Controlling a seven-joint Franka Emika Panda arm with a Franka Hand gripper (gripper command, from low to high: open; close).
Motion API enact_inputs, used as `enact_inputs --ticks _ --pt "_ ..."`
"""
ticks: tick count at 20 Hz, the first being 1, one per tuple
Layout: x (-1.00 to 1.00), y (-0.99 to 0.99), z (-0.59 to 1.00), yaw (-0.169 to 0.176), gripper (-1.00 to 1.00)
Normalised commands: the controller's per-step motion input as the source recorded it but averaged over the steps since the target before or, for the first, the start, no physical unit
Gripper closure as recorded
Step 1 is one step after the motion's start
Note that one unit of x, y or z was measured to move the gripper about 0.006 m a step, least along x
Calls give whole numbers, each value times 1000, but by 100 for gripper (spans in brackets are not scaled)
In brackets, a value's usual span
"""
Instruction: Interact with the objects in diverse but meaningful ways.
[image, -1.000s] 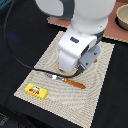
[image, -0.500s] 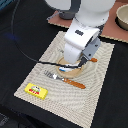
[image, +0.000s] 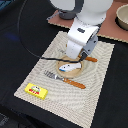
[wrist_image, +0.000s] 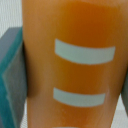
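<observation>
Over the last second the arm had moved back toward the mat's far side and lowered slightly, uncovering the white-blue fish lying on a round wooden disc. That suggested the fish had already been lying there. The end effector hung above it; its fingers were closed on an orange object. The wrist view showed a blurred orange block with pale stripes between the fingers. The yellow packet lay well apart.

- A white robot arm reaches down over the middle of a beige placemat.
- Beneath it, a white-blue fish lies on a round tan plate.
- A yellow red-marked packet sits at the mat's lower left.
- An orange-handled fork lies just below the plate.
- A bowl stands at upper right.
</observation>
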Motion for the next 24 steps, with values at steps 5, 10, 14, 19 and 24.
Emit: enact_inputs --ticks 5,10,14,19,24 --pt "-558 685 -257 51 100" --pt "-451 724 -191 61 100" --pt "-382 596 -265 63 100" --pt "-363 303 -333 77 100" --pt "-308 8 -99 48 100"
